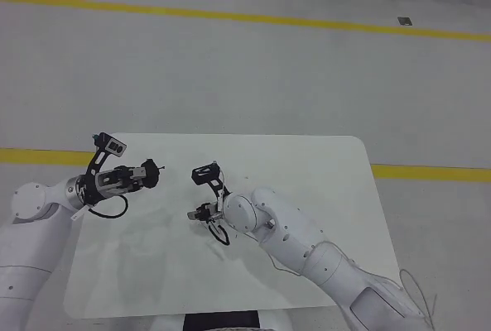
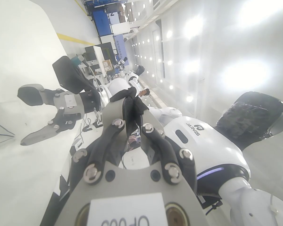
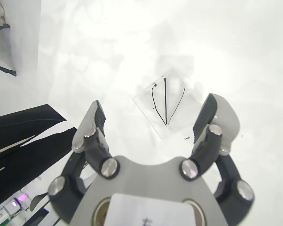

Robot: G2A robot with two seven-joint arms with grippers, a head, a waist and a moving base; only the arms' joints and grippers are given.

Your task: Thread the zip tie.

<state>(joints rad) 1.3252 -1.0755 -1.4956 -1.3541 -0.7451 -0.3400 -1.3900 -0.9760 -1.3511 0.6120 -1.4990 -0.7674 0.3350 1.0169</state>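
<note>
Your right gripper [image 3: 155, 109] is spread above the thin black plastic zip ties [image 3: 165, 99]; drop squarely onto one. Left gripper [image 2: 132, 97] sits pressed together.

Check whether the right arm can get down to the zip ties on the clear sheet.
Probably yes. The right gripper is open and points down at the zip ties, which lie loose on the clear sheet. Nothing shows between the fingers and the ties.
</note>
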